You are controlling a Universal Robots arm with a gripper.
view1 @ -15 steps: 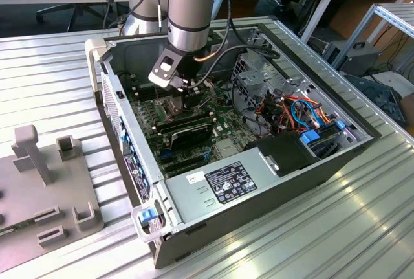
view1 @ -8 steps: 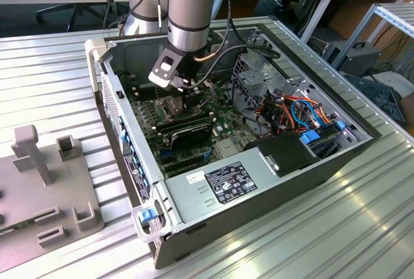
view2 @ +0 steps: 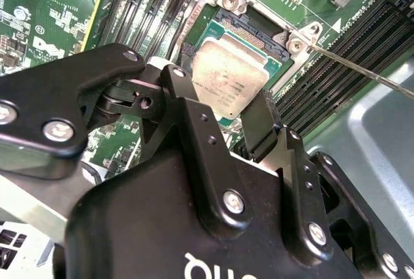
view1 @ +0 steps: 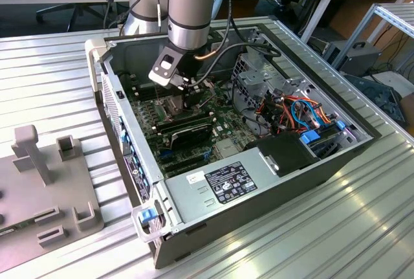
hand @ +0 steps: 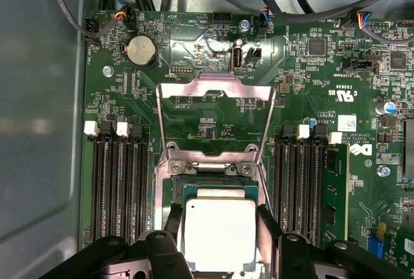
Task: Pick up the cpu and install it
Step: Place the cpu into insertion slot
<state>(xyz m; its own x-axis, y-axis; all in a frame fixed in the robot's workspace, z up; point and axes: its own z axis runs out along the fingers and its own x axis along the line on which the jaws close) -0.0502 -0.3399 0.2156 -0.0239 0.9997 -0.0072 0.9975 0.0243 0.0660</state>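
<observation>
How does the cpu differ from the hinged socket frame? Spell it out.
The cpu is a solid square plate; the socket frame is an open window showing board through it. The cpu sits in the gripper; the socket frame stands flipped open, untouched. Both are dull silver metal.

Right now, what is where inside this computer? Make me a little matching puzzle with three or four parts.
Things:
1 cpu
2 socket frame
3 coin battery
4 memory stick

States:
A flipped open
B round and silver, on the green board
C held in the gripper over the socket
D long, black, standing on edge

Pairs: 1-C, 2-A, 3-B, 4-D
</observation>
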